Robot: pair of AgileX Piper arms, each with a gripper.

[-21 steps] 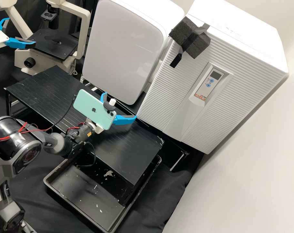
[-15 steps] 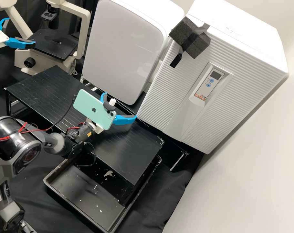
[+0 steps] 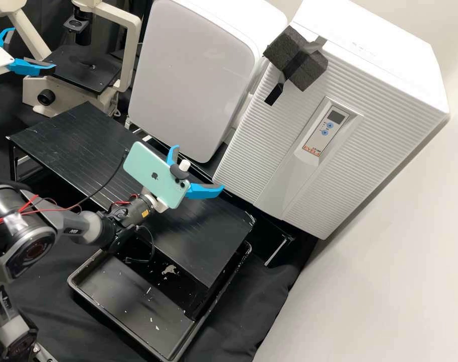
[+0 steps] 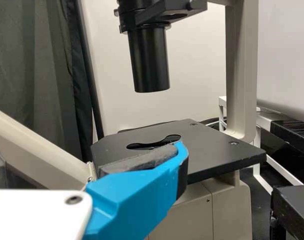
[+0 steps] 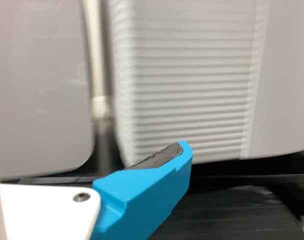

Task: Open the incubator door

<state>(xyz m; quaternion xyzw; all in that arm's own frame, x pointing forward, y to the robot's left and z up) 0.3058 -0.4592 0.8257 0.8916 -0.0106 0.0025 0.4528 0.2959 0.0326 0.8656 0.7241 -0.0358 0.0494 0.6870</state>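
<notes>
The white incubator (image 3: pixel 385 115) stands at the right in the high view, its ribbed door (image 3: pixel 259 136) shut, with black foam (image 3: pixel 309 68) taped near the door's upper left corner. My right gripper (image 3: pixel 199 167) is open and empty over the black platform, just left of the door's lower left corner. In the right wrist view, my right gripper (image 5: pixel 89 150) faces the ribbed door (image 5: pixel 192 85) and the gap beside it. At the high view's upper left, my left gripper (image 3: pixel 33 49) stands open by the microscope; in the left wrist view, one finger of the left gripper (image 4: pixel 86 150) lies before the microscope's stage.
Close beside the incubator is a white rounded appliance (image 3: pixel 194 75). The slatted black platform (image 3: pixel 68 146) lies below the right gripper, over a black tray (image 3: pixel 113 317). A microscope (image 3: pixel 131 50) occupies the back left. A pale wall (image 3: pixel 390 281) borders the right side.
In the high view my right gripper has shifted right and slightly down, its phone and cable moving along, closer to the incubator. The left gripper and the door have not moved.
</notes>
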